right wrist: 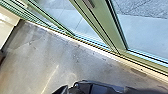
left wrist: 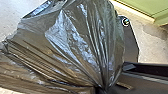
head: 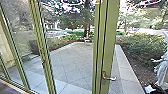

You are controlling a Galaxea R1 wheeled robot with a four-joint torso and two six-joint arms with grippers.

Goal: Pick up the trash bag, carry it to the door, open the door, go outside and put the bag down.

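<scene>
While the left gripper (left wrist: 100, 88) holds the trash bag (left wrist: 75, 45) by its gathered neck, door (head: 111, 42) looks closed. Likely step: opening it. Right gripper (right wrist: 75, 87), state can't be told, needs to reach and work the handle (head: 109, 78), bag kept clear.

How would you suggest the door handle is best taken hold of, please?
I'd grip the free end of the door handle's lever, approaching from the room side, with the end effector closing from above and below. The lever sticks out sideways, roughly level, from its mount on the green upright.
</scene>
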